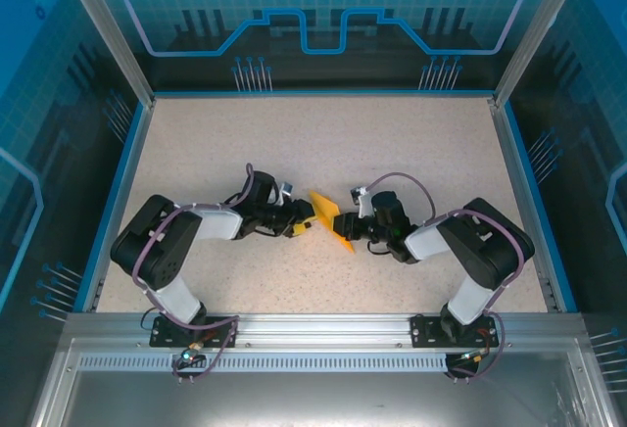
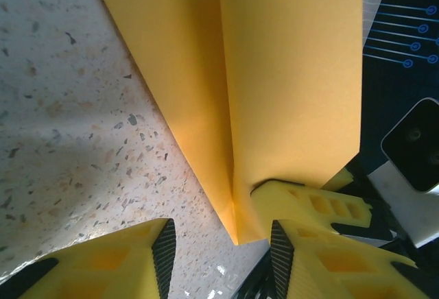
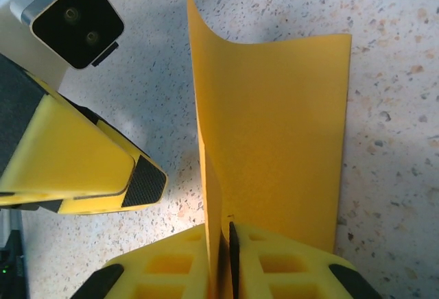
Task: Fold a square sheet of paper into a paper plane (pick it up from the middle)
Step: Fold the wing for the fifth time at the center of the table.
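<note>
The square sheet of paper (image 1: 326,213), orange-yellow and folded along a centre crease, stands off the table between my two grippers at mid-table. My right gripper (image 1: 351,231) is shut on it: in the right wrist view the pads (image 3: 234,244) pinch the fold (image 3: 274,127) at the bottom edge (image 3: 225,237). My left gripper (image 1: 307,221) faces it from the left and is open. In the left wrist view the paper's pointed lower corner (image 2: 236,234) hangs in the gap (image 2: 221,241), close to the right-hand pad (image 2: 280,251) and apart from the left one.
The speckled table (image 1: 294,143) is boxed in by a blue-edged wall (image 1: 127,172), with a metal rail (image 1: 313,329) at the near edge. The right arm's finger (image 2: 309,203) and camera (image 2: 411,141) sit just beyond the paper. The left arm's finger (image 3: 82,155) stands close beside it.
</note>
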Tool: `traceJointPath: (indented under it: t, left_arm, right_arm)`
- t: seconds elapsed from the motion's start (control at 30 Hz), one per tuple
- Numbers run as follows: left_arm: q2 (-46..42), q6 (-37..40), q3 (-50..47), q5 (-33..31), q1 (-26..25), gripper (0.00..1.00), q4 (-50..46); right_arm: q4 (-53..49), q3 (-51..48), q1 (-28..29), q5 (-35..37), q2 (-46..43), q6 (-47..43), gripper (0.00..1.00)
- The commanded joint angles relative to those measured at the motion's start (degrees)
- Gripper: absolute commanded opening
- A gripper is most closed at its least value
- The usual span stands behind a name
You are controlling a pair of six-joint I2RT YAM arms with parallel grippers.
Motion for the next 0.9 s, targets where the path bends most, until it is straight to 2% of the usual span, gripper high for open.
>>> traceJointPath:
  t: [0.0,0.4,0.87]
  left_arm:
    - [0.98,1.02,2.07,1.54,-0.47,0.44,2.41]
    - [3.36,1.29,5.37,1.51,-1.37,0.44,2.22]
    - [6.00,2.67,7.47,1.71,-1.68,0.41,2.54]
  right_arm:
    - [0.97,1.18,-1.13,-2.73,1.50,3.45,0.15]
    - [-0.78,2.59,-2.70,-5.41,4.16,7.44,0.15]
    - [-3.75,4.66,-3.41,-8.32,6.93,7.15,0.16]
